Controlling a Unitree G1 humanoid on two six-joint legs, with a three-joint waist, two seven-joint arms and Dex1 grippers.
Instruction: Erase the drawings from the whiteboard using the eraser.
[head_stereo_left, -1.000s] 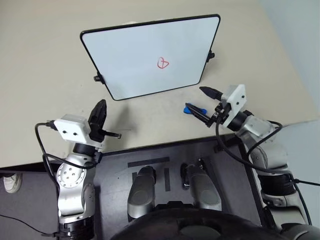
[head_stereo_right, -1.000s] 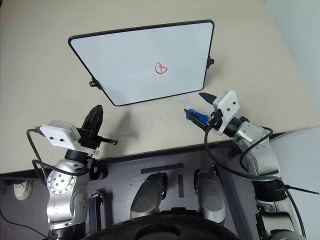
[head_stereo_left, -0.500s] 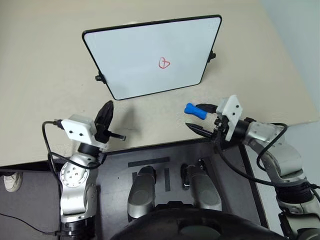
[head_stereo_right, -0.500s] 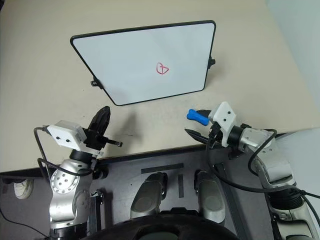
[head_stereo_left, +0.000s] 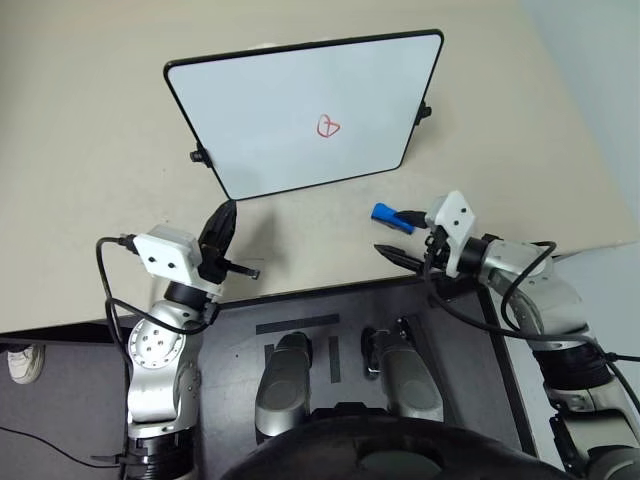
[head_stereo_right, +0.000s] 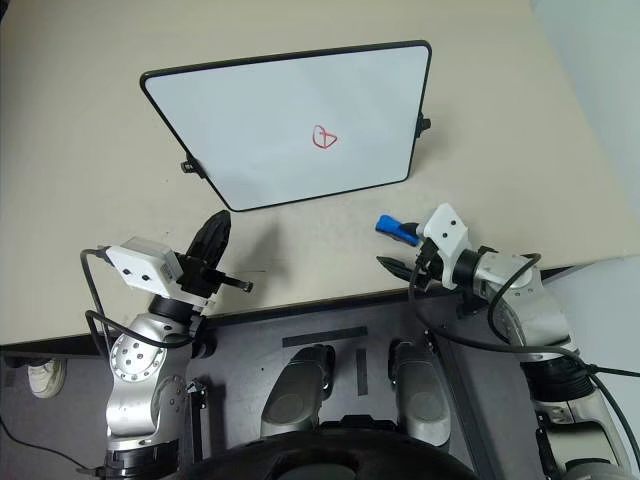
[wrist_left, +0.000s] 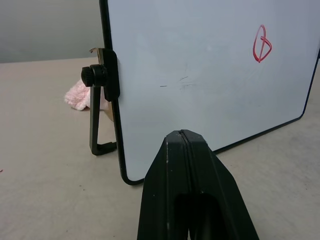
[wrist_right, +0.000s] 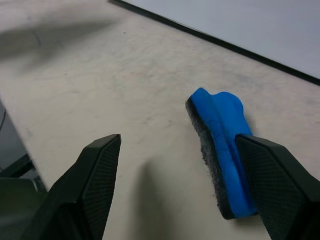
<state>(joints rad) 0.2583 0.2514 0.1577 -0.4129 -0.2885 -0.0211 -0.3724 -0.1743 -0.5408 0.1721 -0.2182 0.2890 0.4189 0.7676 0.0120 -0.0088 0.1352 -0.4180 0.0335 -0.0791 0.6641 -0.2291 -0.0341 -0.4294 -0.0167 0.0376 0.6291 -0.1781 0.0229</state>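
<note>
The whiteboard stands tilted on the beige table, with the red drawing right of its middle. The blue eraser lies flat on the table in front of the board's right corner. My right gripper is open low over the table. In the right wrist view the eraser lies between the fingers, close against one finger and well apart from the other. My left gripper is shut and empty, pointing at the board's near left corner. In the left wrist view it faces the whiteboard and the drawing.
The table's front edge runs just behind both grippers. A black stand with a knob props the board on its left side, and a pink cloth lies behind it. Another knob sticks out on the board's right side.
My right gripper has sunk and tipped down toward the table, staying open, so the eraser now lies between its fingers. The left gripper has barely moved.
</note>
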